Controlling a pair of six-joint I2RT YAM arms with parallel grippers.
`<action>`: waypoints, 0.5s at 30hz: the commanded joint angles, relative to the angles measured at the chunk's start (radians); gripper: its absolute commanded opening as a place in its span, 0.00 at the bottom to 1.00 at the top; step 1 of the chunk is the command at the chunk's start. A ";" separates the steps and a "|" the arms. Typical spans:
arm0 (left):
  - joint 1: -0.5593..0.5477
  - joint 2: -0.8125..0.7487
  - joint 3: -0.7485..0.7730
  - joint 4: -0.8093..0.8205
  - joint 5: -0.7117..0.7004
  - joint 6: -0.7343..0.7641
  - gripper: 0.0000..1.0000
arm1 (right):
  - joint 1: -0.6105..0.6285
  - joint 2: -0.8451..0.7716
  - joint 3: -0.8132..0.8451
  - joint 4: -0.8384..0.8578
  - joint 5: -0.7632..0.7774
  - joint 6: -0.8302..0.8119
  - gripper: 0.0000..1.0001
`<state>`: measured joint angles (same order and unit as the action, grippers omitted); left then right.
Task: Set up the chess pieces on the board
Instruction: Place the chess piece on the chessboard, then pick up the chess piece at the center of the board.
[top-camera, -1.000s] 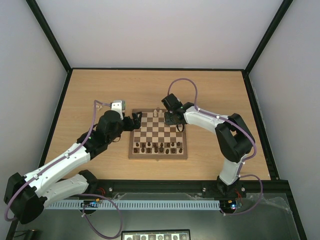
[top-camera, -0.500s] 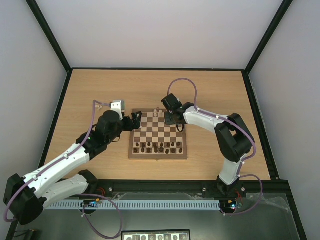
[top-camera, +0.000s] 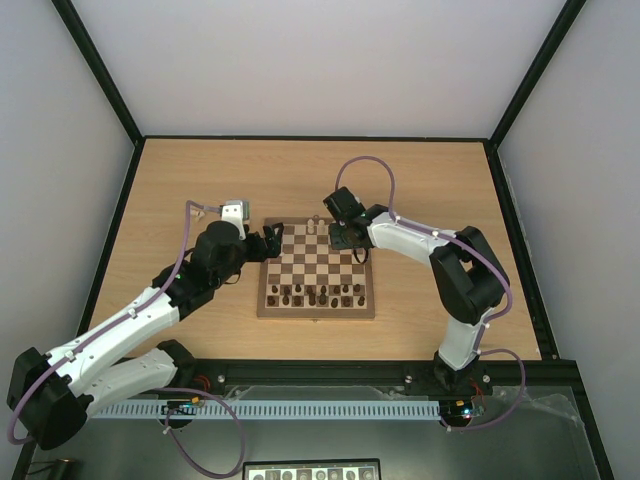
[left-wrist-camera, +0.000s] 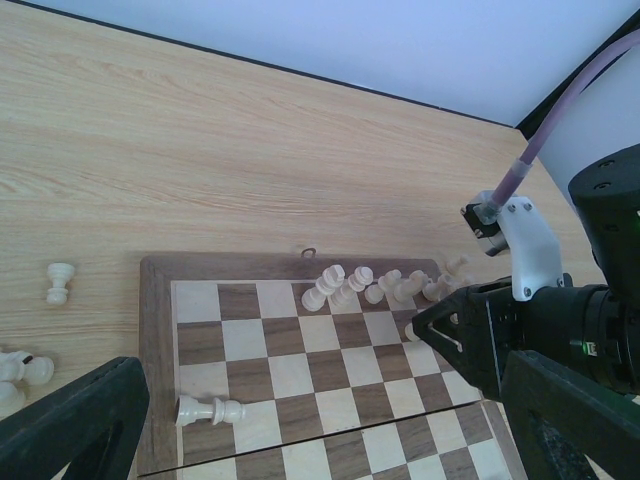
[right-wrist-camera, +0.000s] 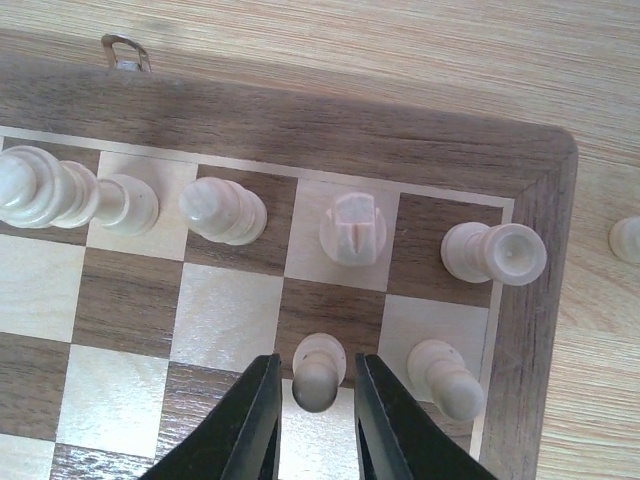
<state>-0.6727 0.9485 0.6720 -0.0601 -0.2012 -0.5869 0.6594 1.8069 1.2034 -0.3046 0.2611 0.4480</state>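
**Top view.** The right pincer (top-camera: 343, 238) hangs over the board's (top-camera: 316, 314) 1 o'clock corner. The left pincer (top-camera: 272, 243) is at its 10 o'clock corner.

**Left wrist.** The left pincer (left-wrist-camera: 325, 405) gapes wide and holds nothing. A cream piece (left-wrist-camera: 210, 410) lies flat on the board near the 9 o'clock finger, base to 9 o'clock, head to 3.

**Right wrist.** The right pincer (right-wrist-camera: 318, 405) is slightly parted astride a pawn (right-wrist-camera: 318, 372), with a thin gap on each side, and grips nothing. The pawn stands upright on a dark square, its long axis toward the camera.
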 joint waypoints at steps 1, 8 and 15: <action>0.005 -0.009 -0.011 -0.001 -0.003 -0.002 0.99 | -0.003 -0.036 -0.005 -0.018 -0.012 -0.011 0.22; 0.005 -0.007 -0.012 -0.003 -0.004 0.000 0.99 | -0.003 -0.145 -0.024 -0.027 -0.058 -0.008 0.29; 0.005 -0.007 -0.010 -0.002 0.000 0.000 1.00 | -0.054 -0.263 0.013 -0.118 0.040 -0.025 0.64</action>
<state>-0.6727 0.9485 0.6720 -0.0608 -0.2012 -0.5869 0.6533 1.5978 1.1870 -0.3275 0.2424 0.4442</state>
